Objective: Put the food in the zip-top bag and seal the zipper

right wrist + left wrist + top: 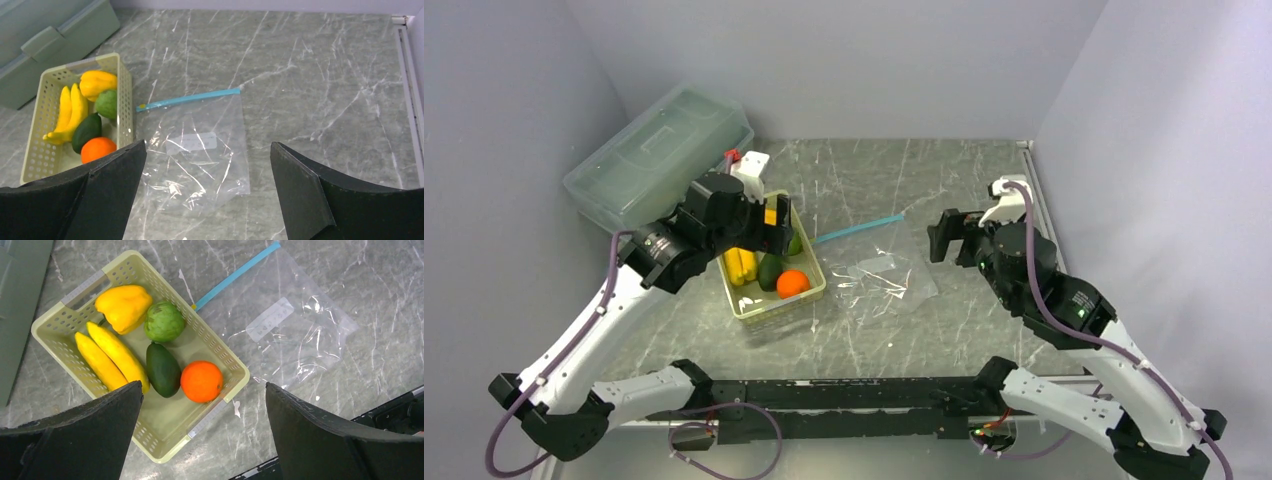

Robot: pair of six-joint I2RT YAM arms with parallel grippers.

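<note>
Working on a grey marbled table [944,180], plain grey walls [844,60] closing it in on three sides.

Hovering the left gripper [202,386] over the basket [212,345], jaws spread as wide as they go, gripping nothing. Hanging the right gripper [207,144] above the zip-top bag [295,335], equally wide, also gripping nothing.

Expecting most trouble at the bag: lying flat and limp, mouth not propped, so probably sliding or crumpling if a piece gets pushed in without the other gripper pinning the edge. Failing to tell whether the zipper [237,274] is pressed shut or loose; if shut, needing opening first, and thin film slipping out of hard fingers seems likely. Also risking the orange [201,381] rolling off once released, being round. Possibly catching a finger on the basket wall when reaching for low pieces, and dragging the basket, whose long right wall sits, near its middle, at the near end of the zipper, touching or not unclear.

Counting all the food [86,132] inside the basket: two bananas [107,357] along one long wall, avocado [163,369] just beside them, orange next to the avocado, light green round one [164,321] at the avocado's tip, yellow pepper-shaped piece [123,306] against it. Finding nothing in the bag, only a white label patch [270,319] showing. Noting a lidded storage box [659,150] at the far left, lid on, contents unreadable.
</note>
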